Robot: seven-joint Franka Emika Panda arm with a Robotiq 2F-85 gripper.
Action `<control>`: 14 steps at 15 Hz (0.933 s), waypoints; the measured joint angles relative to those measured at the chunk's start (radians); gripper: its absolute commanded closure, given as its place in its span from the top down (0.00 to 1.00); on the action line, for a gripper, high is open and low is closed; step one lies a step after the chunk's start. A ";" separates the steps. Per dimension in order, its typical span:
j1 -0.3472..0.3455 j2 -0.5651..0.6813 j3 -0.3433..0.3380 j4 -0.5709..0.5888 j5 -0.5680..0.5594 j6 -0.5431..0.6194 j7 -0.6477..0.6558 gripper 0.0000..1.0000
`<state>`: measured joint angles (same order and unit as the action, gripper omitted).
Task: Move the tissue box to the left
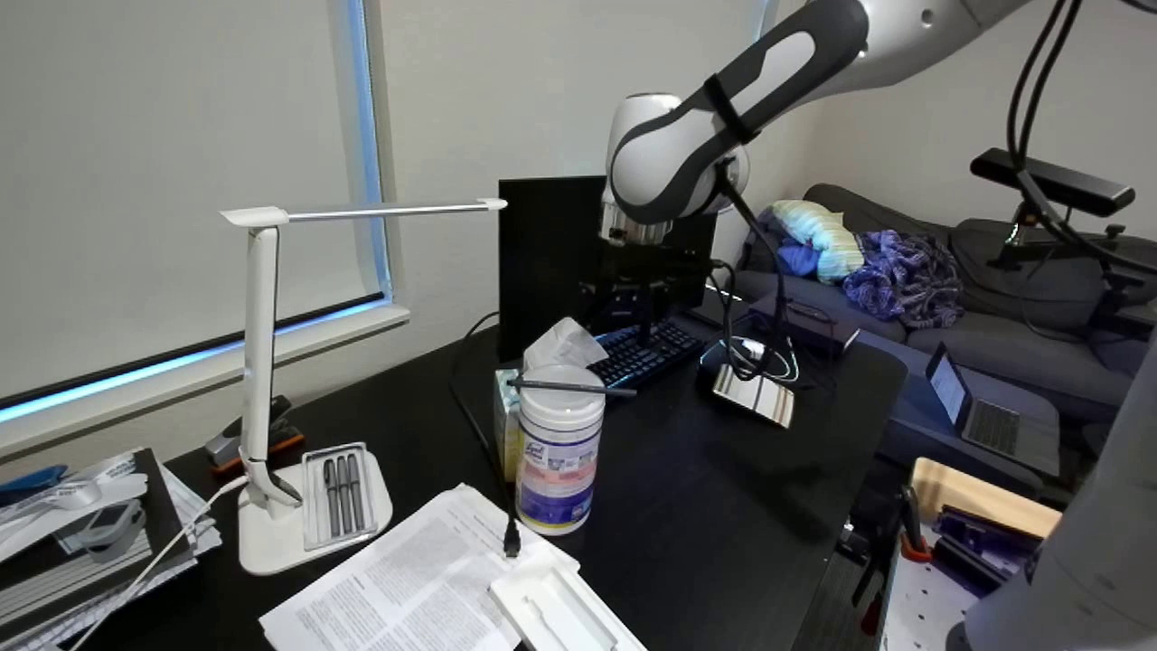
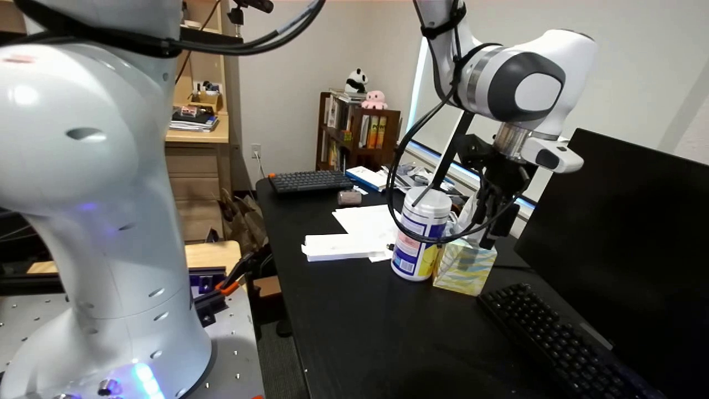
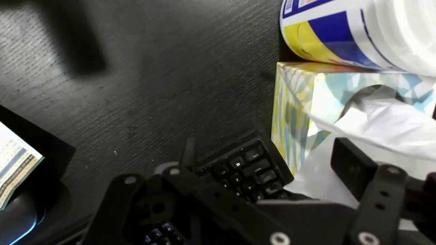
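Observation:
The tissue box [image 2: 464, 269] has yellow-green patterned sides and stands on the black desk. In an exterior view its side [image 1: 508, 429] is mostly hidden behind the canister [image 1: 556, 470]. In the wrist view the tissue box [image 3: 293, 112] is at the right, with white tissue [image 3: 391, 122] spilling from its top opening. My gripper [image 3: 269, 160] is open, its fingers wide apart. In the wrist view one finger overlaps the tissue and the other is left of the box, over the keyboard's edge. In an exterior view the gripper [image 2: 496, 227] points down at the box's top, beside the tissue; contact cannot be told.
The white-and-blue canister [image 2: 421, 233] stands right against or very near the box, a dark pen [image 1: 574, 388] on its lid. A keyboard [image 2: 554, 343] and monitor [image 2: 609, 238] are close by. A lamp [image 1: 259, 362], papers [image 1: 416, 570] and a white tray [image 1: 560, 606] also lie on the desk.

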<state>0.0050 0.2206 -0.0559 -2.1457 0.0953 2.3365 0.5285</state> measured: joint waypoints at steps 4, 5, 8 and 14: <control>0.030 0.072 -0.006 0.042 -0.038 0.003 0.039 1.00; 0.037 0.086 -0.010 0.052 -0.047 0.003 0.042 1.00; 0.049 0.123 -0.016 0.077 -0.057 0.003 0.042 1.00; 0.054 0.182 -0.015 0.124 -0.057 0.003 0.040 1.00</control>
<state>0.0589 0.4026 -0.0709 -2.0216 0.0383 2.3393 0.5690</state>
